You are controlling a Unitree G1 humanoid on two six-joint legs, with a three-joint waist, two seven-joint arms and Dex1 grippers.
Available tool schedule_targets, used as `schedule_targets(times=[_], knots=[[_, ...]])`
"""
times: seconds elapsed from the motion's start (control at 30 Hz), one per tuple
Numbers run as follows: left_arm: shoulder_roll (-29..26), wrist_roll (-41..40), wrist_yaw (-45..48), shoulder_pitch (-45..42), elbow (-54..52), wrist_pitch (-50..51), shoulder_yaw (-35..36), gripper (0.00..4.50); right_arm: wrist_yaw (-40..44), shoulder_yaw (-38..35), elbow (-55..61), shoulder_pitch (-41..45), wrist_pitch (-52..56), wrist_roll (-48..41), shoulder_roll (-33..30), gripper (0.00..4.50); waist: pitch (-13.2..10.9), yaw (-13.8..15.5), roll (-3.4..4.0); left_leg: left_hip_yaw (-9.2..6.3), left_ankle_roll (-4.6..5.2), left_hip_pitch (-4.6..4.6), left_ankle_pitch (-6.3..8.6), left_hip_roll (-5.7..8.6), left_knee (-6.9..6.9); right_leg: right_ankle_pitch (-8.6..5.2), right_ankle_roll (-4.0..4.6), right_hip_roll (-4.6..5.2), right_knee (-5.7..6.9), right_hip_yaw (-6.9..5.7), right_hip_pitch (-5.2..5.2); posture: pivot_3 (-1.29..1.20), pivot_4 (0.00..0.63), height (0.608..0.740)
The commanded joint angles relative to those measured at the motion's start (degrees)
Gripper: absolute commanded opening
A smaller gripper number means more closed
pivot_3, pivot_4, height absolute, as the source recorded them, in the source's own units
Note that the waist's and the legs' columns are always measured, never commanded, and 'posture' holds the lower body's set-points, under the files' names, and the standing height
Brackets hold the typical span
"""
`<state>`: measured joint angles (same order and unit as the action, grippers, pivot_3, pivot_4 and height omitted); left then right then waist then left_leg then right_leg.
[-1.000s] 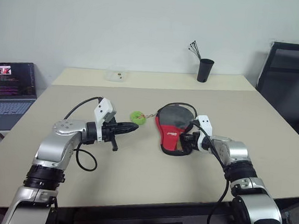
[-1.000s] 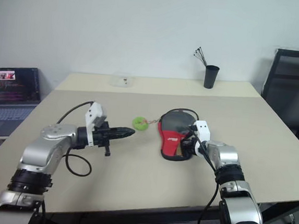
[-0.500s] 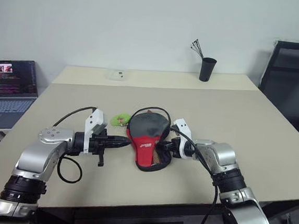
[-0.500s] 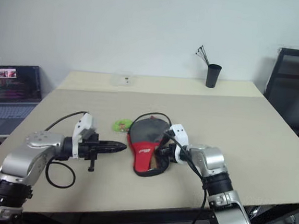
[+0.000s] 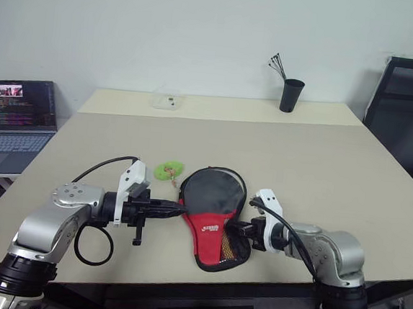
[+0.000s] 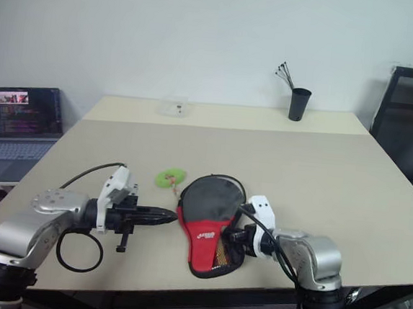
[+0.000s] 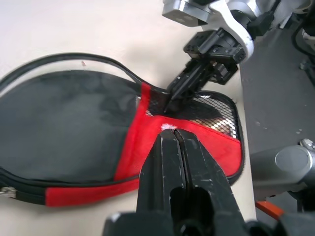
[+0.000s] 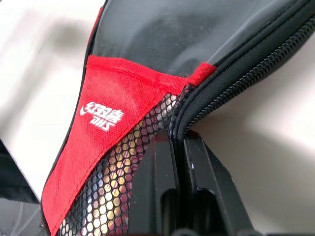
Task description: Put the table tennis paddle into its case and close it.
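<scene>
Dragged back toward me, the case (image 5: pixel 212 216) had slid across the table (image 5: pixel 349 174) from where it lay a second ago, and its round black end had swung around too. My right pincer (image 5: pixel 241 230) came back with it, nipped shut on the zip edge at the mesh pocket; the right wrist view showed both black fingers (image 8: pixel 170 196) pressed together on that zipper seam. My left pincer (image 5: pixel 177 211) had also pulled in a little, fingers fully together and holding nothing, its tip just beside the red section on the side opposite my right pincer.

The green tag (image 5: pixel 167 170) had trailed along on its cord and lay just left of the case's round end, farther out than my left pincer.

I judged the case to be light and floppy: soft fabric that would fold or bunch if lifted by one edge, while the padded zip rim was the firmest place to take hold. The mesh looked easy to snag. Through the mesh, close to my right fingertips, I saw something tan, likely the paddle's wooden handle, but I could not tell how fully the paddle sat inside. The zip still looked open along the seam I held.
</scene>
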<state>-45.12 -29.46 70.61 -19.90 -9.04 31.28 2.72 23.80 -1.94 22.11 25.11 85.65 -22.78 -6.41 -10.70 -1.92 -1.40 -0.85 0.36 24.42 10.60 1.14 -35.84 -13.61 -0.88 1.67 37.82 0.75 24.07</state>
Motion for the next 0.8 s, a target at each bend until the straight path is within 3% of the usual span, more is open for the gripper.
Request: schedule_targets(times=[0.03,0.5,0.53,0.63,0.8], knots=[[-0.74,-1.46,0.25,-0.71,-2.02,0.23,0.57,0.0,-2.27,-3.77,6.67,-2.06,4.65,-1.55,2.92,0.03,0.0,0.08,0.0,0.0,0.0,0.0,0.0,0.0,0.0,-0.01,0.01,0.0,-0.01,-0.01,0.0,0.0,0.15,0.74],[-0.75,-0.68,0.75,-1.36,-1.51,-0.13,0.02,0.0,-7.13,-4.98,10.58,-5.34,6.85,-2.66,6.92,0.03,0.0,0.06,0.0,-0.01,0.0,0.04,0.0,0.0,0.0,-0.03,0.03,-0.01,-0.07,-0.03,0.01,0.0,0.15,0.74],[-0.83,-0.58,0.76,-1.2,-1.54,-0.26,0.05,0.0,-7.26,-5.05,10.75,-5.42,6.85,-2.68,6.65,0.53,0.0,0.06,0.0,-0.01,0.0,0.04,0.0,0.0,0.0,-0.03,0.03,-0.01,-0.07,-0.03,0.01,0.0,0.15,0.74],[-0.84,-0.42,0.54,-0.75,-1.69,-0.54,0.26,0.0,-7.16,-4.75,12.02,-5.64,6.85,-3.08,4.92,1.39,0.0,0.06,0.0,-0.01,0.0,0.04,0.0,0.0,0.0,-0.04,0.04,0.0,-0.08,-0.03,0.01,0.0,0.15,0.74],[-0.76,-0.53,-0.2,0.01,-2.1,-0.69,0.94,0.0,-3.95,-1.01,16.6,-4.22,4.74,-5.62,-2.6,3.08,0.0,0.06,0.0,-0.01,0.0,0.06,0.0,0.0,0.0,-0.08,0.1,0.0,-0.15,-0.03,0.0,0.0,0.15,0.74]])
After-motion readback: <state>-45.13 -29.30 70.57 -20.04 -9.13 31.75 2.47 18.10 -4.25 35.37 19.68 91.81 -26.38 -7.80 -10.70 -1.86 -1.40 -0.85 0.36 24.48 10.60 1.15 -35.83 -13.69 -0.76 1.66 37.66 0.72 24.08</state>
